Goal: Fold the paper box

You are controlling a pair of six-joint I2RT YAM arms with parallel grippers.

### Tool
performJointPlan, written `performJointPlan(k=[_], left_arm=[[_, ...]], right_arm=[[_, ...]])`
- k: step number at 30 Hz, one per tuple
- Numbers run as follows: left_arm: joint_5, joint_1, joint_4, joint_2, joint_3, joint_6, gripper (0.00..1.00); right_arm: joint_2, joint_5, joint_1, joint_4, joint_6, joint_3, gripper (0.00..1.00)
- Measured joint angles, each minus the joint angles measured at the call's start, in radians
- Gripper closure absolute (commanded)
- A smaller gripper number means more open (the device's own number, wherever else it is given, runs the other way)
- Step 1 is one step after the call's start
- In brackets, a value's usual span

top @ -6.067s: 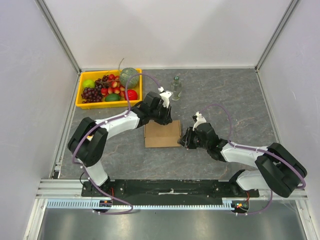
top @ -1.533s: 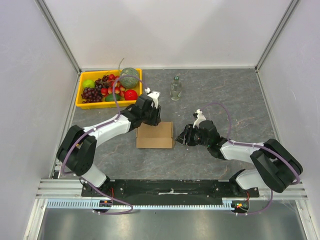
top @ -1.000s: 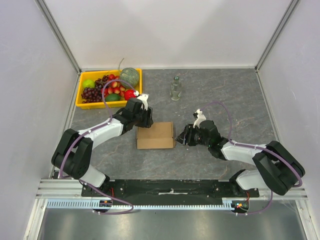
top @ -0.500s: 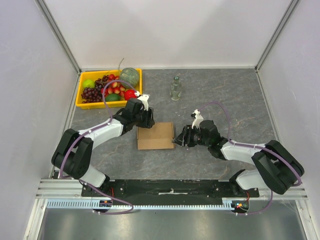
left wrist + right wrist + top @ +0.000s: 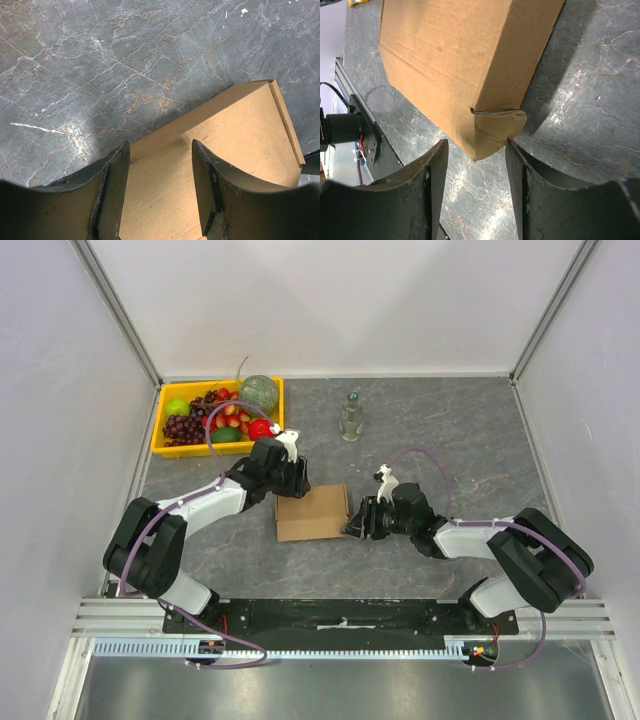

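Note:
The paper box is a flat brown cardboard mailer lying closed on the grey stone table. My left gripper hangs over its back left edge. In the left wrist view this gripper is open, both fingers spread above the box's top face, with nothing between them. My right gripper is at the box's near right corner. In the right wrist view that gripper is open, and the corner with its rounded tab pokes in between the fingertips. The right finger touches the tab.
A yellow tray full of fruit stands at the back left, close behind my left arm. A small clear glass bottle stands upright at the back centre. Aluminium frame rails and white walls bound the table.
My right gripper has slid left up to the box's near right corner, and the box has turned a little. My left gripper has barely moved over the last second.

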Motion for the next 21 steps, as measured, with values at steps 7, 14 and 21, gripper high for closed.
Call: performJointPlan(k=[7,14,21], left_arm=[[0.018,0.000,0.014,0.000,-0.014,0.000,0.41],[0.023,0.000,0.024,0.000,-0.020,0.000,0.42],[0.025,0.000,0.030,0.000,-0.024,0.000,0.43]], right_arm=[[0.029,0.000,0.018,0.006,0.001,0.023,0.44],[0.045,-0.002,0.025,0.015,0.008,0.037,0.47],[0.053,-0.003,0.027,0.020,0.021,0.037,0.50]])
